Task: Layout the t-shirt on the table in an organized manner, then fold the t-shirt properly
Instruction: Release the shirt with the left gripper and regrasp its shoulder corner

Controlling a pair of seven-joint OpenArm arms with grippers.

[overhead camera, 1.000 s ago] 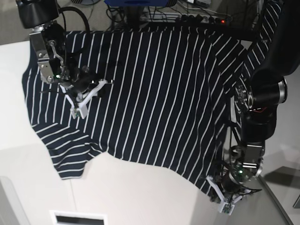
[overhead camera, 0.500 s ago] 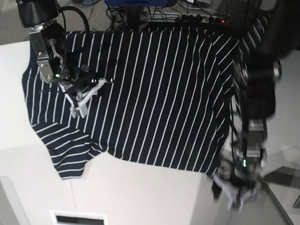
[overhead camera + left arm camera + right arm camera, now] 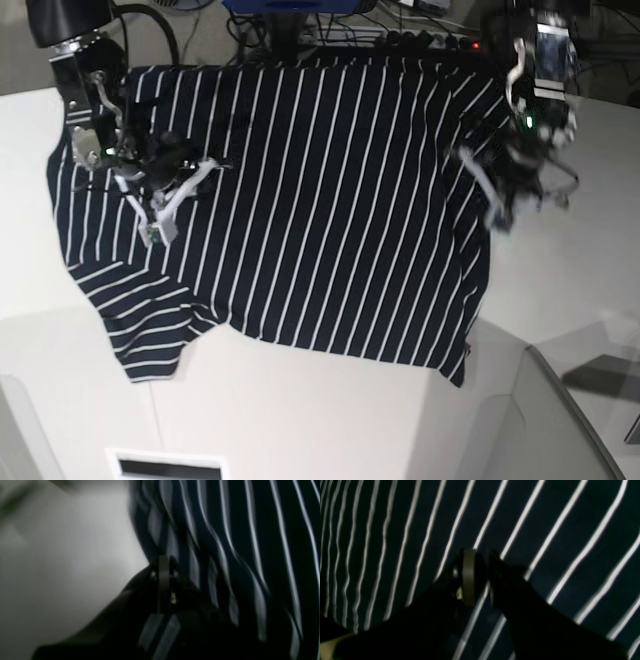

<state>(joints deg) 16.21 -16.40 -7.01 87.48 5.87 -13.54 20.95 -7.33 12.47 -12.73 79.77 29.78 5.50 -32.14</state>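
While most of the striped t-shirt [image 3: 310, 200] lies spread flat across the white table [image 3: 300, 420], its far hem runs along the table's back edge and one short sleeve [image 3: 150, 325] juts toward the near side at the base view's left. On that view's right the shirt's side edge is drawn up into soft ripples where the left gripper [image 3: 495, 195] meets it, and a pointed corner [image 3: 458, 370] trails below, close to the table's curved rim. Seen from the left wrist camera, the left fingers [image 3: 163, 580] are pressed together at the cloth's edge; a fold of striped fabric bunches right against them, though the blur hides whether any cloth sits between them. The right gripper [image 3: 165, 205] stands over the shirt's body near the base view's left side, well inside the cloth's outline. From its wrist camera the right fingers [image 3: 468, 576] stand slightly apart, with flat, unwrinkled stripes showing through the narrow gap. Bare table stretches wide along the near side and to the left of the sleeve; beside the left gripper there is a narrower strip of open surface.
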